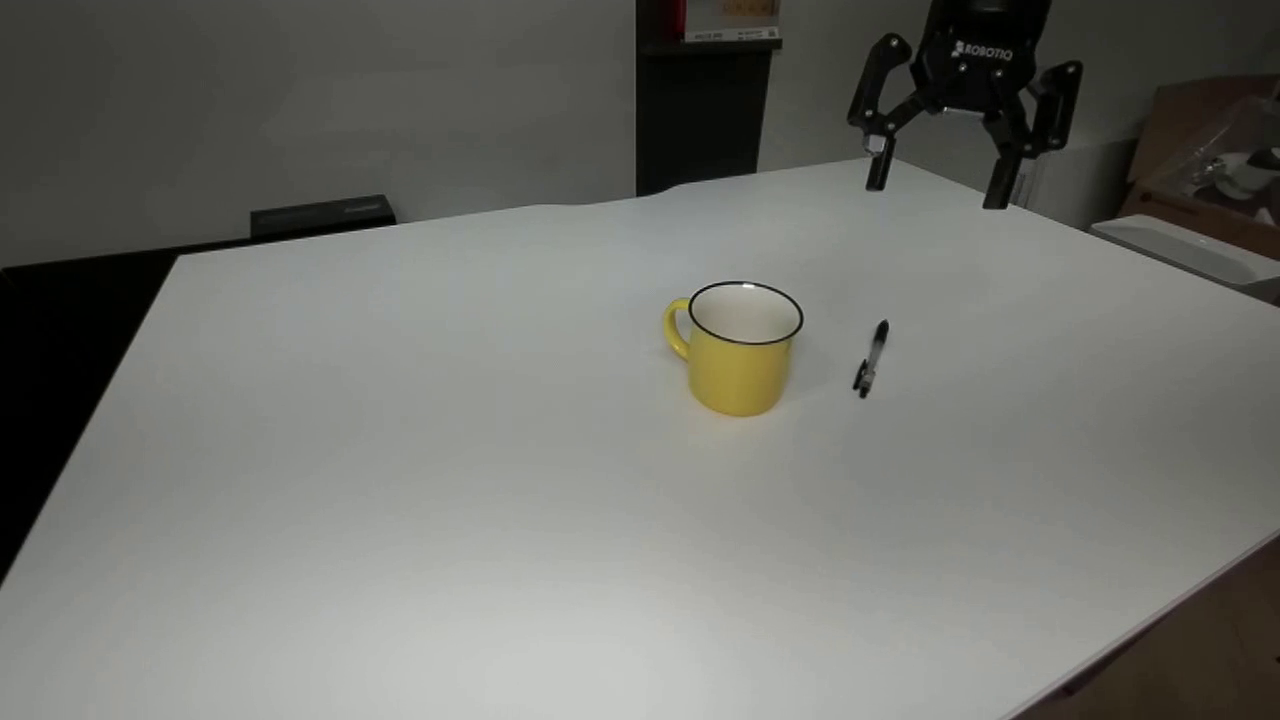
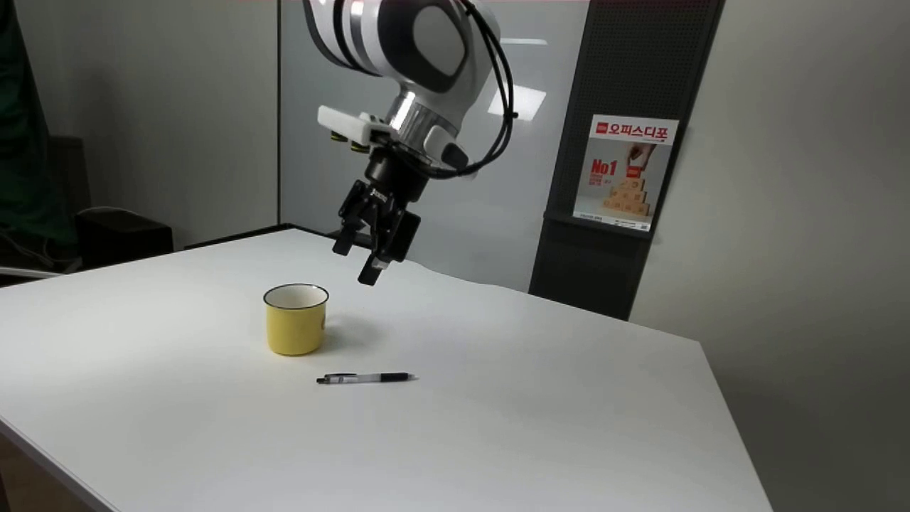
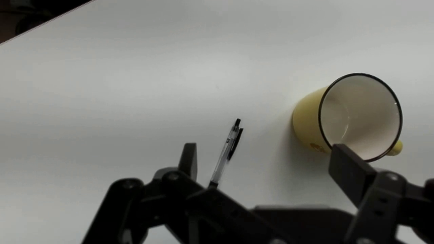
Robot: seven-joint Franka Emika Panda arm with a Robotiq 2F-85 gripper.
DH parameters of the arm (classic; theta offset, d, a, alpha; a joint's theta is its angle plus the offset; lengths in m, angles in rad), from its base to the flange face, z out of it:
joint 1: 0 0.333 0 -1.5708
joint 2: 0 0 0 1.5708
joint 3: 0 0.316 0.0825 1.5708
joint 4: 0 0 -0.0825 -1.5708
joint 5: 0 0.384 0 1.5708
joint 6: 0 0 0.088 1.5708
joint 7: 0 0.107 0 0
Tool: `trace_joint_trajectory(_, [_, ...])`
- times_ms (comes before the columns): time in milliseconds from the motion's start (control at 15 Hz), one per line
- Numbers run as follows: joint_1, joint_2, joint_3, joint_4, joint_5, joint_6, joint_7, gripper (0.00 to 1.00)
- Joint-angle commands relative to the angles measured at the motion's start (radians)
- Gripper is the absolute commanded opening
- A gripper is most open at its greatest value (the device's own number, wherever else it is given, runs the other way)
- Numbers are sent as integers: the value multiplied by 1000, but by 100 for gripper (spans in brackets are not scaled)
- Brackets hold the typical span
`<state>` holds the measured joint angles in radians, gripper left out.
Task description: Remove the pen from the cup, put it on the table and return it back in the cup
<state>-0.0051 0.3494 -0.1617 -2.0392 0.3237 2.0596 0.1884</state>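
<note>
The yellow cup stands upright on the white table. Its white inside shows no pen in it, and its handle shows in an exterior view and partly in the wrist view. The thin pen, clear with black ends and clip, lies flat on the table beside the cup, apart from it. Both also show in an exterior view, cup and pen, and in the wrist view, cup and pen. My gripper is open and empty, raised above the table; in the wrist view it hides the pen's lower end.
A dark panel with a poster stands behind the table's back edge. A black box is beyond the back edge. A white tray-like piece and a cardboard box are beside the table's edge.
</note>
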Motion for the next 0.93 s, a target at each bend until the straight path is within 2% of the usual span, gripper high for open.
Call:
trace_joint_trajectory(0, [59, -211, 20, -213, -174, 175, 148, 100])
trace_joint_trajectory(200, [75, -306, 41, -350, -338, 357, 285, 100])
trace_joint_trajectory(400, [59, -301, 52, -466, -465, 588, 480, 100])
trace_joint_trajectory(467, [46, -282, 68, -387, -400, 485, 358, 100])
trace_joint_trajectory(533, [45, -282, 70, -414, -413, 515, 374, 100])
trace_joint_trajectory(800, [41, -279, 73, -403, -407, 509, 361, 100])
trace_joint_trajectory(867, [47, -272, 76, -392, -419, 519, 393, 100])
